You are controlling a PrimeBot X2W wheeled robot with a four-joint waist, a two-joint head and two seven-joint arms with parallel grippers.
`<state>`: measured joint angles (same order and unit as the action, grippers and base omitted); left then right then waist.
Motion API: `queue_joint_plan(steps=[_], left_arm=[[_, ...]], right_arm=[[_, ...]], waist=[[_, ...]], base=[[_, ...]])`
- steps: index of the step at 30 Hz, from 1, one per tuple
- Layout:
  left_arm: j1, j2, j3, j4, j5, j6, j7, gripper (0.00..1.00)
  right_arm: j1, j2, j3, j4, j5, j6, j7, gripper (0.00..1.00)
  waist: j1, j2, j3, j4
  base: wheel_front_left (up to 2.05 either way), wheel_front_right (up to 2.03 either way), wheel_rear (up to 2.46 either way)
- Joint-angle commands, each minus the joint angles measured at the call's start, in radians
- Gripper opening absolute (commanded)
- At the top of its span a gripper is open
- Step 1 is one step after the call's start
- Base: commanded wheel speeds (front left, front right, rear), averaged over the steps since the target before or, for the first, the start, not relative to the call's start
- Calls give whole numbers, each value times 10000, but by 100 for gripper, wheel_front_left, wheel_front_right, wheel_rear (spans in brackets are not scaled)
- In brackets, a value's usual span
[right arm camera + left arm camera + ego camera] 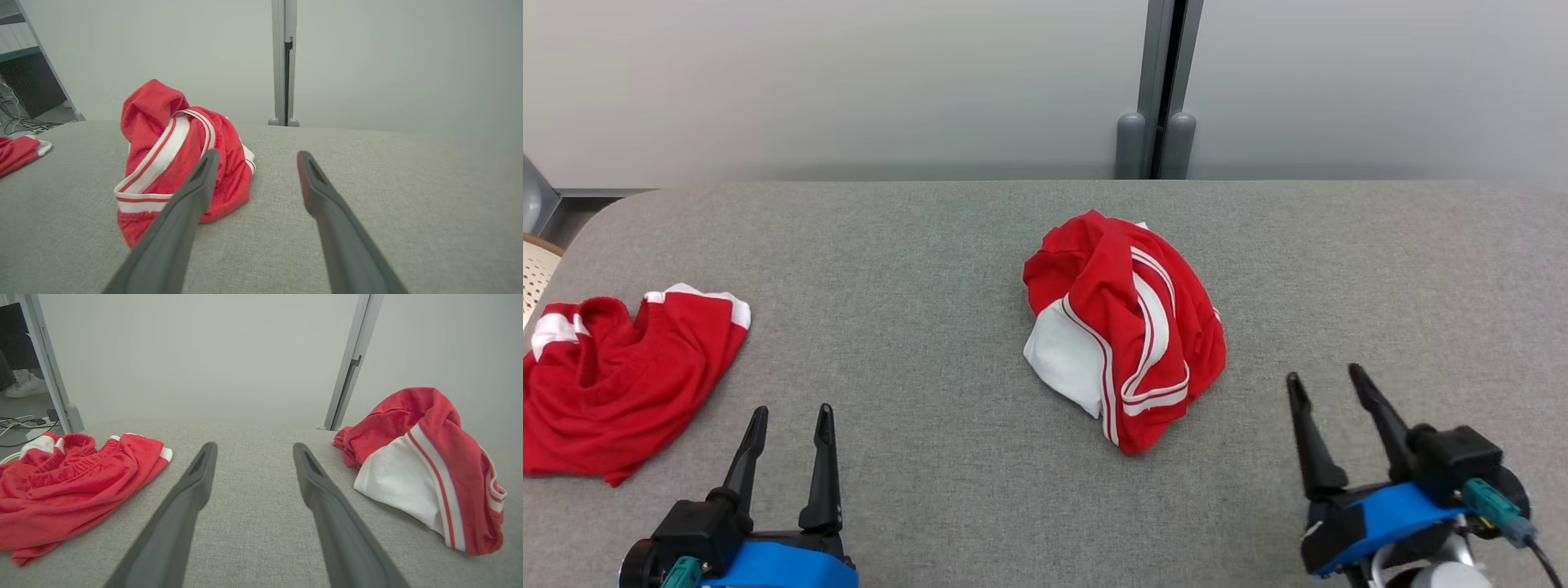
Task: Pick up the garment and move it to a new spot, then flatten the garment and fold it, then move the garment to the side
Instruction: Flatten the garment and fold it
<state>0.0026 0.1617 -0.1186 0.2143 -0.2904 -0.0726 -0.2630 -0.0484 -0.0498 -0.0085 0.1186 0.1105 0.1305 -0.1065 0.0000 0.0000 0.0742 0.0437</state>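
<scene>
A crumpled red garment (1123,327) with white panels and stripes lies bunched in a heap at the middle of the grey table (915,237). It appears at the right of the left wrist view (425,465) and left of centre in the right wrist view (163,163). My left gripper (792,410) hovers open near the table's front left, its fingers (254,446) holding nothing. Near the front right, my right gripper (1323,374) also stands open and empty, just right of the heap (257,152).
A second red garment (613,384) with white cuffs lies rumpled at the table's left edge, also visible from the left wrist (69,486). A pale wall with a grey post (1164,90) stands behind the table. Bare cloth surface stretches to the right.
</scene>
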Motion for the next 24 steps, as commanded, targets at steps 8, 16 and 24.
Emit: queue_joint_plan(steps=[8,16,24], left_arm=[[-287,-117,-54,-3,80,-85,-25,100],[-479,-202,-234,96,71,-204,-26,100],[-485,-185,-239,192,39,-259,-26,100]], right_arm=[[-939,-18,2289,602,169,5,748,100],[-1934,-26,2842,1953,1231,5,989,100],[-2825,-26,3179,3259,461,5,1564,100]], waist=[[0,0,219,126],[0,0,293,483],[0,0,290,738]], base=[[0,0,0],[0,0,0],[0,0,0]])
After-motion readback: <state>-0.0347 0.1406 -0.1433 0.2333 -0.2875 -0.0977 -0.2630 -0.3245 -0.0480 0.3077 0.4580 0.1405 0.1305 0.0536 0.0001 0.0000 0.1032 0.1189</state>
